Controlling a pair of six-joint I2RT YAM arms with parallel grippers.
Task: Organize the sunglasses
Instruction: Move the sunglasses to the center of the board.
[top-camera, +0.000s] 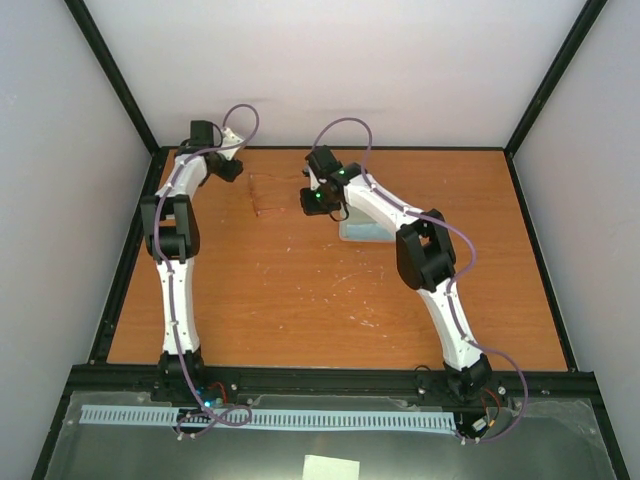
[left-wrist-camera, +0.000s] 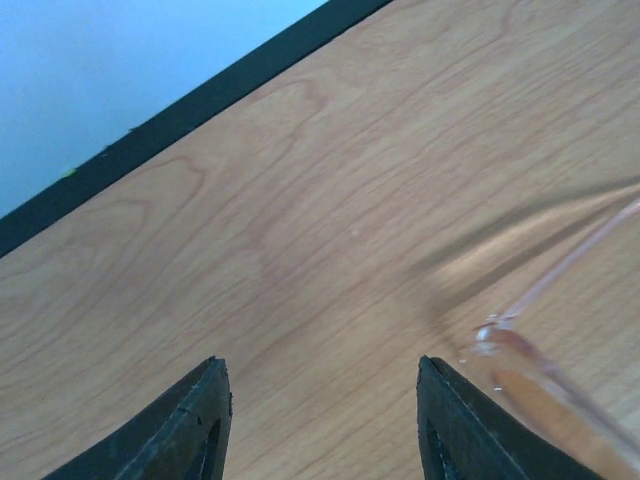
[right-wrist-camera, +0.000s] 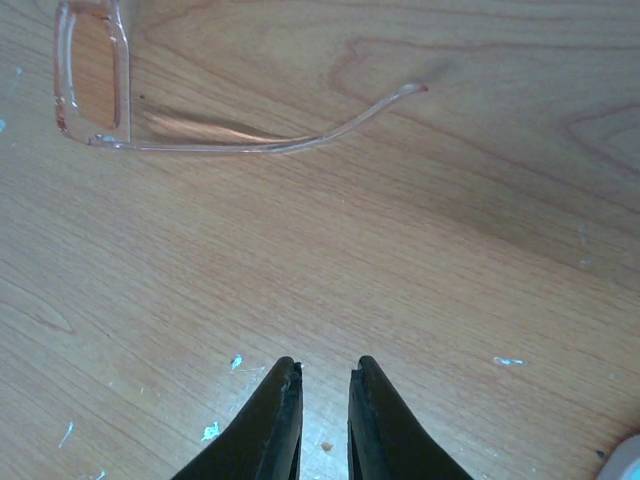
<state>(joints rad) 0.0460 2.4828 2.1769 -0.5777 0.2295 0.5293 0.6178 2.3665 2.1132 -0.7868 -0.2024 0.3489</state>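
Observation:
The sunglasses (top-camera: 268, 195) lie on the wooden table at the back, between my two grippers, with thin clear-pink arms spread out. In the right wrist view one amber lens (right-wrist-camera: 92, 70) and a slender arm (right-wrist-camera: 250, 145) lie ahead and to the left of my right gripper (right-wrist-camera: 326, 365). Its jaws are drawn almost together with nothing between them, well short of the glasses. My left gripper (left-wrist-camera: 322, 365) is open over bare wood. The sunglasses' frame end (left-wrist-camera: 540, 370) lies just beside its right finger (left-wrist-camera: 450, 420), outside the jaws.
A pale blue plastic tub stands under the right arm's forearm. The black table rim (left-wrist-camera: 200, 100) runs close behind the left gripper. White flecks (right-wrist-camera: 212, 430) dot the wood near the right gripper.

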